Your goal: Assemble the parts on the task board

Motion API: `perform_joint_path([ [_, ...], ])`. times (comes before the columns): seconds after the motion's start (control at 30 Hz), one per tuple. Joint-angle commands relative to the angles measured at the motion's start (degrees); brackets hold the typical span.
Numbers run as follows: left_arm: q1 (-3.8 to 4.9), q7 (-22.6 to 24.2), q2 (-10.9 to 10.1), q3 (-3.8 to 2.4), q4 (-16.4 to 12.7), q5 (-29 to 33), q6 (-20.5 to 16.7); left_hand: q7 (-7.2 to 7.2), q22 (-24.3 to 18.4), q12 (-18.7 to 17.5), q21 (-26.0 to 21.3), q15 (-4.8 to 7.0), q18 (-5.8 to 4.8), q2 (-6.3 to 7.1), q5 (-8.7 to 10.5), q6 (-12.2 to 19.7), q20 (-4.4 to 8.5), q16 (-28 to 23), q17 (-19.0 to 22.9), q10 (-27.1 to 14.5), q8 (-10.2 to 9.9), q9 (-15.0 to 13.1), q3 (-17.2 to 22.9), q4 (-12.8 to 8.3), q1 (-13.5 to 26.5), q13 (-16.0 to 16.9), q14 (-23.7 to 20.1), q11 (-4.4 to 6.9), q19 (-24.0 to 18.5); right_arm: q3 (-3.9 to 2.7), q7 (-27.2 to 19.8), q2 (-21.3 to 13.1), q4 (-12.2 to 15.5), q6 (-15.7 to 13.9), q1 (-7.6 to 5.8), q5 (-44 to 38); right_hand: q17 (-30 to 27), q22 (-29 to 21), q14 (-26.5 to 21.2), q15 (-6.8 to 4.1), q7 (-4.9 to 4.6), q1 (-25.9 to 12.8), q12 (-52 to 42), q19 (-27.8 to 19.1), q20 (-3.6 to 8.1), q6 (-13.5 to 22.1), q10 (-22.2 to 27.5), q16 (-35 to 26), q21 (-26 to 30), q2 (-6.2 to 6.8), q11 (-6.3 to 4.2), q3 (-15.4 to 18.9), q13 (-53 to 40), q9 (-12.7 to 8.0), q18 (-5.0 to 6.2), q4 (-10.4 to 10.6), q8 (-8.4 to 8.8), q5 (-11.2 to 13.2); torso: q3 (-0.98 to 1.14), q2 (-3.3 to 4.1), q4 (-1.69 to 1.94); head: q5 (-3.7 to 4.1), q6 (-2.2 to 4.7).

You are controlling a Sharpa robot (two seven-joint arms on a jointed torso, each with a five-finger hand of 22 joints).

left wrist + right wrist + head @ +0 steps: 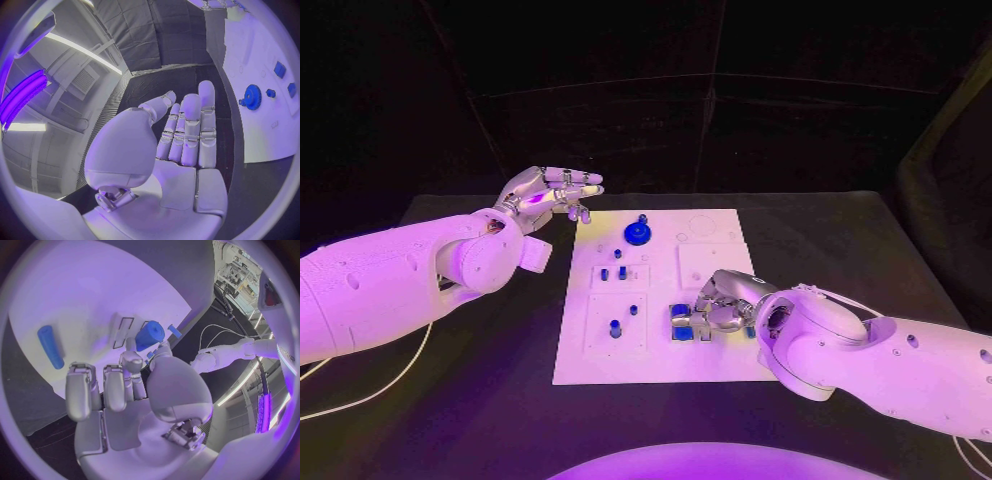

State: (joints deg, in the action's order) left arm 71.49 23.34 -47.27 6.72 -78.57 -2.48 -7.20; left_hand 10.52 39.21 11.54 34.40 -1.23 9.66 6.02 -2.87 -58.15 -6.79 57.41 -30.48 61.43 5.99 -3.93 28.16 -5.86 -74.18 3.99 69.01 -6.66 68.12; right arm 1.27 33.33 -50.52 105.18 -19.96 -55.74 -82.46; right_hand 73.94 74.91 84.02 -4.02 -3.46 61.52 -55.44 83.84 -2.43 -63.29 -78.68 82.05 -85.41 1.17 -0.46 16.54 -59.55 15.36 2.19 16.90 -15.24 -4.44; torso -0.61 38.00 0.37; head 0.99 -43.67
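Our right hand (714,308), low right of centre on the task board (711,365), is opening at a blue piece (150,335); our left hand (548,195) hovers open, upper left.

Black table (473,400), white task board (711,365) flat mid-table, perhaps a cable (372,395)

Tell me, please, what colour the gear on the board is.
Blue; the gear shows best in the left wrist view.
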Motion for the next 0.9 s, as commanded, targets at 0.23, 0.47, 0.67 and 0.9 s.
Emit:
perform_joint_path([
  [0.23, 0.10, 0.1, 0.0, -0.05, -0.1, 0.2, 0.6, 0.21, -0.1, 0.4, -0.2, -0.14, 0.80, -0.08, -0.03, 0.0, -0.07, -0.2, 0.1, -0.3, 0.2, 0.1, -0.1, -0.4, -0.4, -0.1, -0.4, 0.03, -0.4, -0.04, 0.3, -0.2, 0.3, -1.2, -0.09, -4.0, -1.8, 5.2, 2.6, -0.02, -0.55, -7.3, 6.4, -1.1, -0.02, 0.9, 2.4, -1.3, 1.1, 8.90, 0.13, -5.3, 4.7, 0.6, 0.35, 0.2, 0.90, 1.5, 0.01, 0.01, 0.00, 0.10, 0.05],
  [0.47, 0.10, 0.1, -0.1, -0.04, -0.1, 0.2, 0.6, 0.22, -0.1, 0.5, -0.3, -0.14, 0.81, -0.09, -0.03, 0.0, -0.07, -0.2, 0.2, -0.4, 0.3, 0.1, -0.2, -0.4, -0.5, -0.1, -0.4, 0.03, -0.4, -0.04, 0.0, -0.7, 1.0, 1.1, -0.09, -4.9, -1.3, 5.5, 2.8, -0.09, -0.45, 9.8, 6.4, -0.8, 0.00, 0.4, 1.7, -1.4, 1.0, 4.16, -0.01, -10.3, 4.2, 1.8, 0.28, -5.5, 1.04, -1.7, 0.04, 0.02, -0.06, 0.12, -0.11],
  [0.67, 0.10, 0.1, -0.1, -0.04, 0.0, 0.2, 0.6, 0.22, -0.1, 0.5, -0.3, -0.14, 0.81, -0.10, -0.03, 0.0, -0.06, -0.2, 0.2, -0.4, 0.3, 0.1, -0.2, -0.5, -0.5, -0.1, -0.4, 0.03, -0.4, -0.04, 0.0, -0.8, 1.1, 1.7, -0.09, -6.3, -0.8, 5.9, 2.9, -0.18, -0.38, 13.7, 5.9, -0.5, 0.04, 0.0, 1.3, -1.2, 0.8, 3.46, -0.11, -10.3, 3.6, 2.4, 0.16, -8.0, 0.98, -0.7, 0.01, 0.00, -0.02, 0.25, -0.06],
  [0.9, 0.10, 0.0, -0.1, -0.04, 0.1, 0.2, 0.6, 0.21, -0.1, 0.5, -0.3, -0.12, 0.82, -0.14, -0.03, 0.0, -0.06, -0.2, 0.2, -0.4, 0.3, 0.1, -0.1, -0.5, -0.6, -0.1, -0.4, 0.04, -0.4, -0.04, -1.9, -2.1, 1.9, -2.5, -0.09, -5.2, -0.7, 5.9, 3.0, 0.05, -0.71, 11.1, 5.8, -0.5, -0.11, 1.1, 1.1, -1.2, 0.9, 2.59, 0.20, -8.4, 3.3, 2.5, 0.16, -6.1, 1.75, -3.9, 0.04, 0.01, -0.06, 0.47, 0.12],
])
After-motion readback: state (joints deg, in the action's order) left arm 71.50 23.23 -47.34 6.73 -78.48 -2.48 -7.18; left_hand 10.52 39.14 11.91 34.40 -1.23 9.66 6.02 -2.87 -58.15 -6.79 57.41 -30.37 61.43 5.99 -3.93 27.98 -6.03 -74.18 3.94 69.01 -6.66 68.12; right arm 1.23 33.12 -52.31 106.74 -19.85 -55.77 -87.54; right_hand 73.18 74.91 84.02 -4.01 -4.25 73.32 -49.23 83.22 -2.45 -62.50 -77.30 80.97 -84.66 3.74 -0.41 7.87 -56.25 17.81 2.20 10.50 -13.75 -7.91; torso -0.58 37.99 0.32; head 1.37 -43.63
